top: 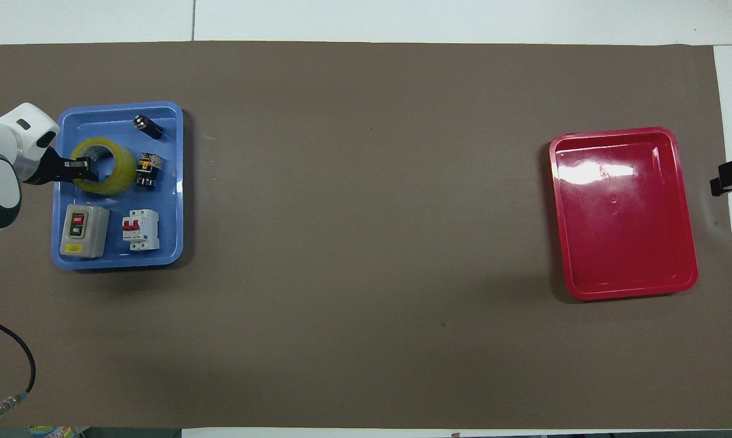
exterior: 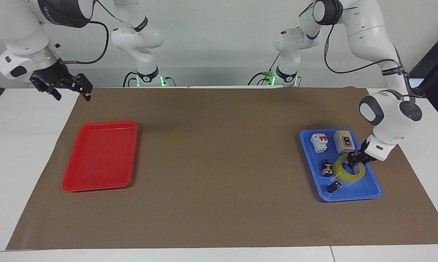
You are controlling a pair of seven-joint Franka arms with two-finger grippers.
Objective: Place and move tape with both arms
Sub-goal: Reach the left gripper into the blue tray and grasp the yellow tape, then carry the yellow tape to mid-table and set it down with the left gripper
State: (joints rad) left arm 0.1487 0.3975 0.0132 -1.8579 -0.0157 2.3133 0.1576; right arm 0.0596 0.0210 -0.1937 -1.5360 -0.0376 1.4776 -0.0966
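Note:
The tape [exterior: 339,171], a yellow translucent roll, lies flat in the blue tray [exterior: 366,188] at the left arm's end of the table. My left gripper [exterior: 353,160] is down at the roll's edge that lies nearest the tray's outer rim, over its wall and core. In the overhead view the left gripper [top: 84,171] covers that side of the tape [top: 124,169]. My right gripper [exterior: 72,95] is open and empty, and waits in the air above the table corner at the right arm's end, beside the red tray [exterior: 100,156].
The blue tray [top: 168,201] also holds a grey switch box [top: 84,230], a white breaker [top: 140,229] and two small black components [top: 147,171] close beside the tape. The empty red tray [top: 624,213] lies at the right arm's end. Brown paper covers the table.

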